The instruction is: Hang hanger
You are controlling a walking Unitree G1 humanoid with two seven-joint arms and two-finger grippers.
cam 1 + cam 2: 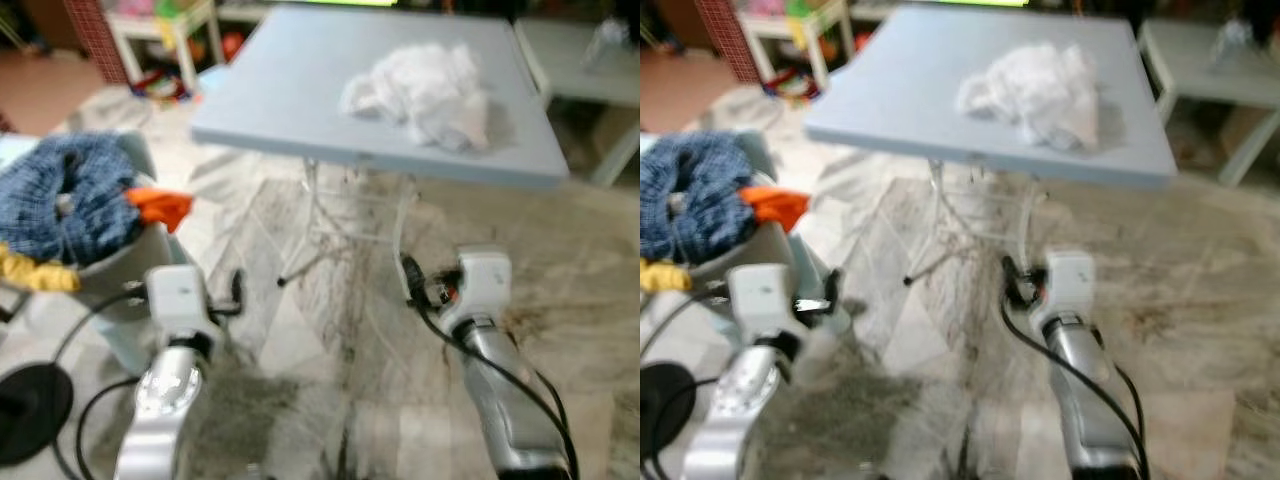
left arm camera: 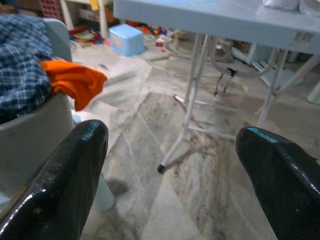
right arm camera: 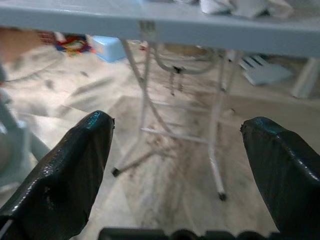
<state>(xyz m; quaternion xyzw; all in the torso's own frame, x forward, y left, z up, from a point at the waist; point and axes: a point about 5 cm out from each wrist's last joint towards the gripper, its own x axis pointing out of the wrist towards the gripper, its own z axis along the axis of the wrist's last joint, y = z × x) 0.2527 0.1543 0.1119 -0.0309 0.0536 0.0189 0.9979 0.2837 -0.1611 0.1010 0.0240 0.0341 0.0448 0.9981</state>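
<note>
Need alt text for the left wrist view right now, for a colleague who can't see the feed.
The left gripper is open and empty, its two black fingers framing marble floor and the white legs of a light blue folding table. To one side, a grey basket holds a blue plaid garment and an orange cloth.

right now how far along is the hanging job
Nothing looks done yet. No hanger can be made out. Both arms are low in front of the table; the left gripper and right gripper have their jaws wide apart, holding nothing. A white cloth heap lies on the table, and a basket of clothes stands at the left. Finding, picking up and hanging a hanger all remain.
</note>
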